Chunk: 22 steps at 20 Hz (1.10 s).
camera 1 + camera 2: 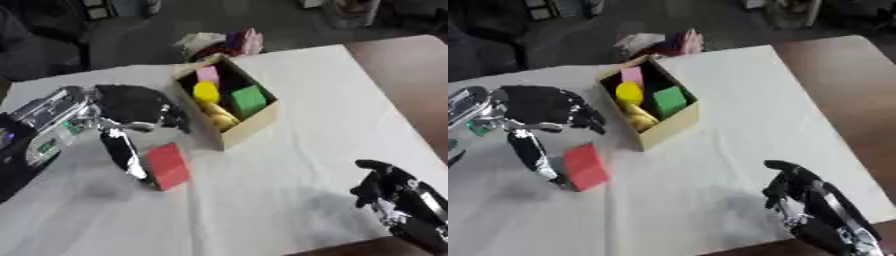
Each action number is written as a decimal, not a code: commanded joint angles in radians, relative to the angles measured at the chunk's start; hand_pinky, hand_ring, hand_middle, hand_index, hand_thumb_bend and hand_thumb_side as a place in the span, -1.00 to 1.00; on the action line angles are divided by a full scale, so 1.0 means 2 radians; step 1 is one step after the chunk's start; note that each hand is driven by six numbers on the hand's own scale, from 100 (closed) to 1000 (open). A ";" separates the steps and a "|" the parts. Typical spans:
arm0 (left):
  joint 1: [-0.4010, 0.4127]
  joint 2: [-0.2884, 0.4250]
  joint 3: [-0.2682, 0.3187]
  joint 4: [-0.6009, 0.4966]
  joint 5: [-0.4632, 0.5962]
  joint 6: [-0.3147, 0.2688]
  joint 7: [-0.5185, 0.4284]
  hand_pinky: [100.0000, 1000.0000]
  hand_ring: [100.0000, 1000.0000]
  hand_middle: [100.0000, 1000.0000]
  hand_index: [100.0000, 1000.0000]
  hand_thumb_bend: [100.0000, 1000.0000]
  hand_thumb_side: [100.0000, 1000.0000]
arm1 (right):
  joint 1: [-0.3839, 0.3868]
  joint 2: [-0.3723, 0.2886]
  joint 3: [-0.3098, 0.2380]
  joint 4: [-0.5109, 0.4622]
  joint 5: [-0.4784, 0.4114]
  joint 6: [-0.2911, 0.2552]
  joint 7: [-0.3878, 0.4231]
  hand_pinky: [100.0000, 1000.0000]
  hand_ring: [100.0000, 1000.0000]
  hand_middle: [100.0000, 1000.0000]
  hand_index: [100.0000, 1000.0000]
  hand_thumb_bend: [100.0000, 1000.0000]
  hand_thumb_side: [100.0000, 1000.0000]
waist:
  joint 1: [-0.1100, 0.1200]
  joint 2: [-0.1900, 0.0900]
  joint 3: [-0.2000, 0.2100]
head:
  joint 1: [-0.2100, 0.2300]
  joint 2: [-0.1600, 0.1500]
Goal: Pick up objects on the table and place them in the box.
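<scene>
A red block (168, 166) stands on the white table (289, 150) in front of the cardboard box (248, 126). My left hand (131, 105) hovers over the block's left side, open. Its thumb (122, 152) reaches down along the block's left face, while its fingers (171, 117) hang above the block, apart from it. Inside the box lie a pink piece (207, 75), a yellow piece (206, 93) and a green cube (248, 100). My right hand (798, 192) rests open and holding nothing at the lower right.
A heap of white, red and pink things (223, 42) lies just beyond the table's far edge behind the box. A brown surface (402, 70) adjoins the table on the right.
</scene>
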 commanded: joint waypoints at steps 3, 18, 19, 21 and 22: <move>0.006 0.032 0.041 -0.043 0.010 -0.025 -0.043 0.60 0.57 0.63 0.79 0.22 0.06 | -0.005 -0.008 -0.001 -0.007 0.002 -0.001 0.000 0.33 -0.18 -0.15 0.67 -1.00 -0.42 | -0.001 -0.006 0.001 | -0.003 -0.006; -0.024 -0.024 0.020 0.025 -0.045 -0.061 -0.062 0.61 0.58 0.64 0.78 0.35 0.14 | -0.006 -0.007 -0.001 -0.007 0.001 -0.001 0.000 0.33 -0.18 -0.15 0.67 -1.00 -0.43 | -0.004 -0.006 0.000 | -0.007 -0.006; -0.027 -0.029 0.019 0.031 -0.053 -0.063 -0.058 0.61 0.59 0.64 0.78 0.35 0.15 | -0.006 -0.007 -0.001 -0.007 0.001 -0.001 0.000 0.33 -0.18 -0.15 0.67 -1.00 -0.43 | -0.005 -0.006 0.000 | -0.007 -0.006; -0.032 -0.039 0.019 0.044 -0.069 -0.069 -0.046 0.61 0.58 0.64 0.78 0.32 0.14 | -0.006 -0.006 -0.001 -0.006 0.000 -0.001 0.000 0.33 -0.18 -0.15 0.67 -1.00 -0.43 | -0.005 -0.006 0.001 | -0.007 -0.006; -0.034 -0.043 0.018 0.051 -0.076 -0.071 -0.040 0.61 0.58 0.63 0.78 0.30 0.13 | -0.006 -0.006 -0.001 -0.006 0.000 -0.001 0.000 0.33 -0.18 -0.15 0.67 -1.00 -0.43 | -0.006 -0.006 0.001 | -0.006 -0.006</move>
